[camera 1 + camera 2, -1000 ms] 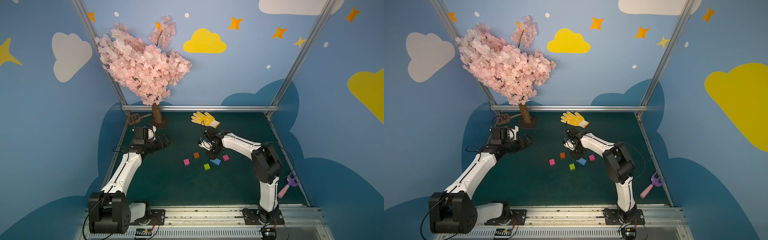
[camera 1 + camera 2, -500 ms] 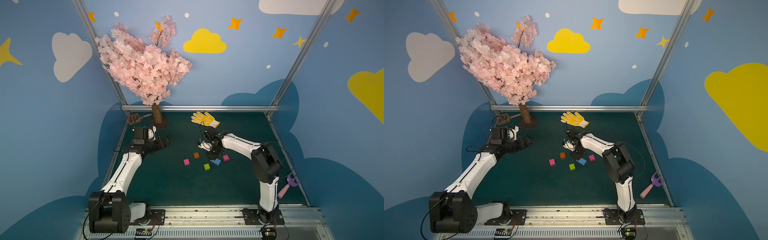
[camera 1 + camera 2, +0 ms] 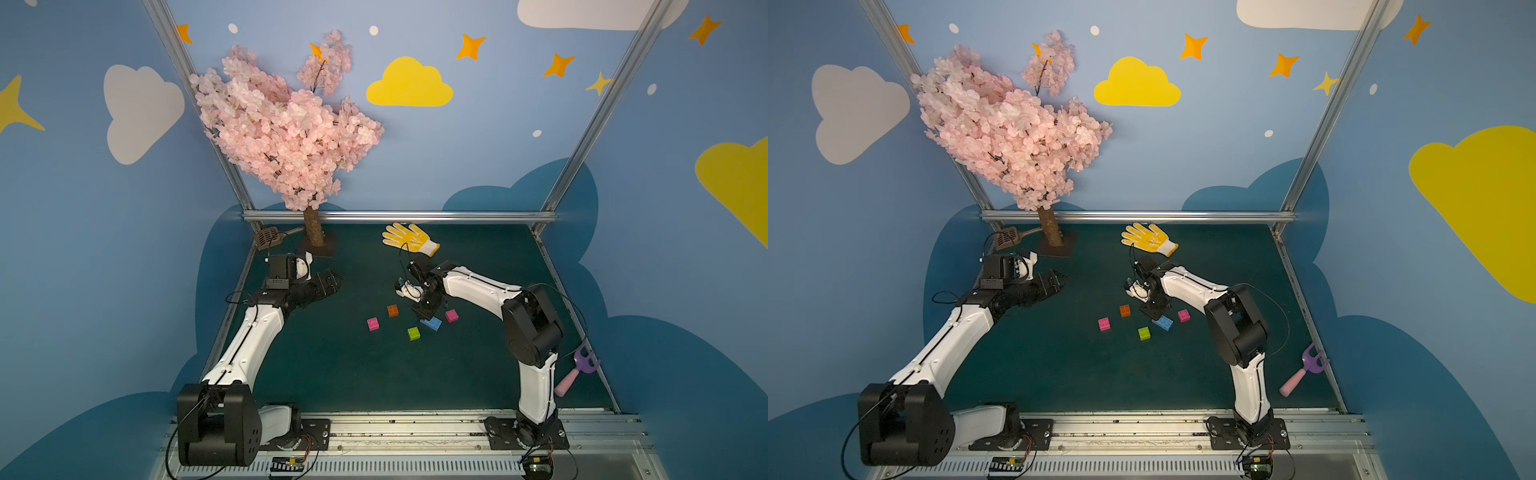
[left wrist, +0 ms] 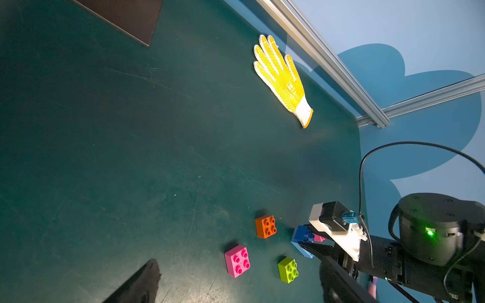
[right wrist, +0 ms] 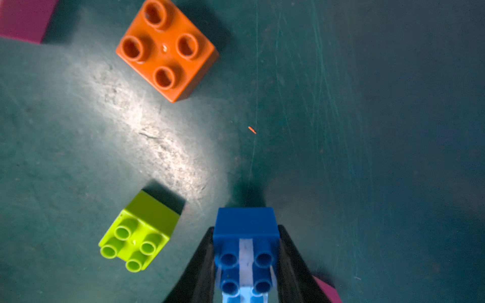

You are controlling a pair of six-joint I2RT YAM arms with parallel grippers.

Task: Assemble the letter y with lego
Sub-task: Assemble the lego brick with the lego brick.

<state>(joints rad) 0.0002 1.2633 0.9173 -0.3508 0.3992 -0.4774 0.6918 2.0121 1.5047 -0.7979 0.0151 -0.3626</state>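
Jaws of the left gripper (image 3: 328, 282), a black 2-fingered claw on the white-and-black left arm (image 3: 253, 336), stand spread wide with nothing between them. It hangs over bare dark green mat (image 3: 332, 374). Behind it are a brown slotted plastic scoop (image 3: 268, 237) and a pink-blossomed artificial tree (image 3: 282, 129).

Toward the middle, well apart from that arm, the lego lies on the mat. A pink square 4-stud brick (image 3: 373, 323) is farthest left. An orange square 4-stud brick (image 3: 392, 310) sits just behind and to the right of it, and a lime green square 4-stud brick (image 3: 413, 333) lies nearer the front. These 3 touch nothing. Near the back rail rests a yellow dotted knit glove (image 3: 409, 239).

Next comes the right gripper (image 3: 424, 311), pointing down from the white right arm (image 3: 478, 286). In the right wrist view its 2 black fingers (image 5: 202, 251) press against opposite sides of a dark blue square 4-stud brick (image 5: 246, 228), pinching it. That brick sits studs-up on one end of a longer light-blue brick (image 4: 301, 250). A second pink square brick (image 3: 451, 315) lies just to the right, apart from the pair.

At the mat's far right edge lies a purple-and-pink toy rake (image 3: 577, 370).
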